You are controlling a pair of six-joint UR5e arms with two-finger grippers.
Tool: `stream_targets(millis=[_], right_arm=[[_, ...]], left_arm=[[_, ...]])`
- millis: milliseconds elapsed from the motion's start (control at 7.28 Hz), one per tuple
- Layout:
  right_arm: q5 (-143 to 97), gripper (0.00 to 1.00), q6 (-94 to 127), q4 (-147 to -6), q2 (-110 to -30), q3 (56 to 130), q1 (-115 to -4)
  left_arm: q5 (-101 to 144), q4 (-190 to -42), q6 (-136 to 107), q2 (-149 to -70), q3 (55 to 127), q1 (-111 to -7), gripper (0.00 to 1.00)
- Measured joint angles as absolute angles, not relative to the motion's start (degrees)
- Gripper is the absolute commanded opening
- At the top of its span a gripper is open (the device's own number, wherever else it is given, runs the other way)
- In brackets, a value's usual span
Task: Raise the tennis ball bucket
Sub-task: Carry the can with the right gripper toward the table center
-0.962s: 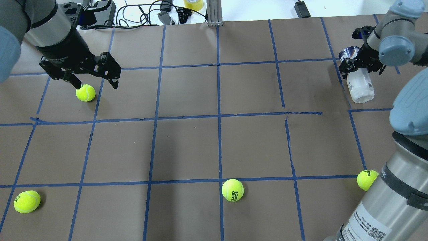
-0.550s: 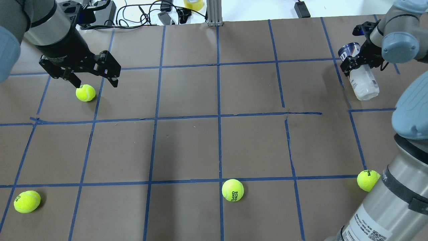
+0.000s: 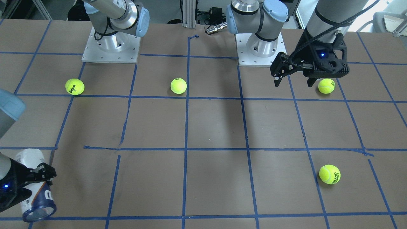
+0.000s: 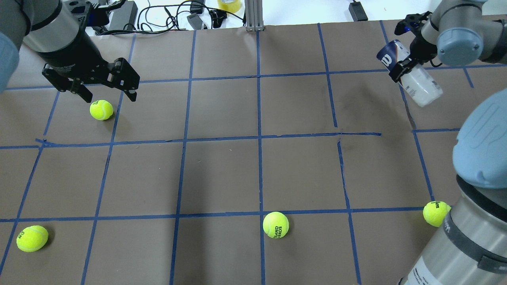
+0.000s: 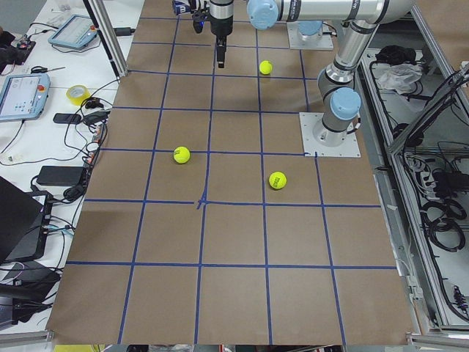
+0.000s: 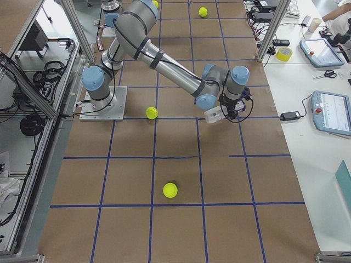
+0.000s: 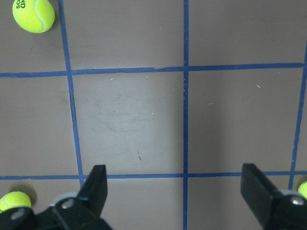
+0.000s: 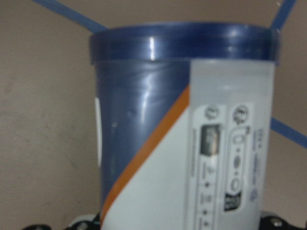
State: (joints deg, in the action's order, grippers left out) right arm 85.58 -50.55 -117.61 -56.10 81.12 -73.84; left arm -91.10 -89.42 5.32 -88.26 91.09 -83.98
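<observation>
The tennis ball bucket is a slim white tube with a navy band and rim. It hangs tilted above the far right of the table. My right gripper is shut on it near the navy end. The bucket also shows in the front-facing view, in the exterior right view, and fills the right wrist view. My left gripper is open and empty. It hovers well above a tennis ball at the far left, and shows in the front-facing view and the left wrist view.
Three more tennis balls lie near the robot's edge: left, middle and right, the last near the right arm's base. Cables and a tape roll lie beyond the far edge. Blue tape lines grid the brown table.
My right gripper has lifted the bucket off the table and swung its navy end up and to the left. My left gripper has hardly moved.
</observation>
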Motion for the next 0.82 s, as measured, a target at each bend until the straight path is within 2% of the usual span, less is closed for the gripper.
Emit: stream_targets(millis=[824], right_arm=[[83.42, 0.71, -63.49, -122.91, -58.42, 80.93, -99.31]], left_arm=[[-90.73, -90.15, 9.82, -87.65, 90.42, -79.47, 1.0]])
